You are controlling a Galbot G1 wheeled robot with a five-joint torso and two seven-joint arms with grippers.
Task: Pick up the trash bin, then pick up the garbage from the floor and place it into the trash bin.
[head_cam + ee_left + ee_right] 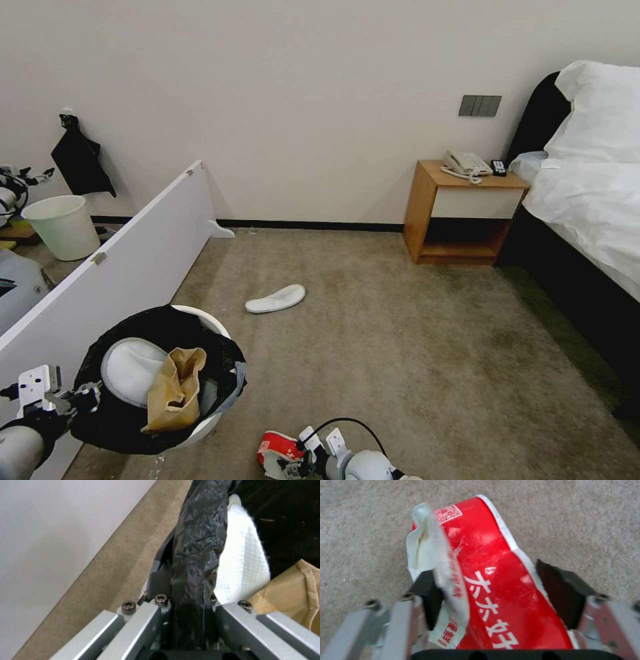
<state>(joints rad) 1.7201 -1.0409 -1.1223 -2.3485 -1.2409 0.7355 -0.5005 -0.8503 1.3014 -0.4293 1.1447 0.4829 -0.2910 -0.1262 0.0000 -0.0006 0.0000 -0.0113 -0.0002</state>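
The trash bin [208, 325], white with a black bag over its rim, hangs low at my left. My left gripper [79, 399] is shut on its near rim; the left wrist view shows that gripper [186, 600] pinching the bagged rim [196, 542]. Inside the bin lie a white slipper [130, 370] and a brown paper bag [175, 390], which the wrist view shows as slipper [243, 562] and bag [293, 592]. My right gripper [288, 457] is closing around a red-white wrapper [275, 444] on the carpet; its pads [426, 590] do not yet press the wrapper [493, 580]. Another white slipper [275, 299] lies on the floor ahead.
A long white board [120, 260] stands along my left, with a plain white bucket [63, 227] behind it. A wooden nightstand [463, 213] with a phone sits against the far wall, beside a bed [587, 200] on the right. Open carpet [400, 347] lies between them.
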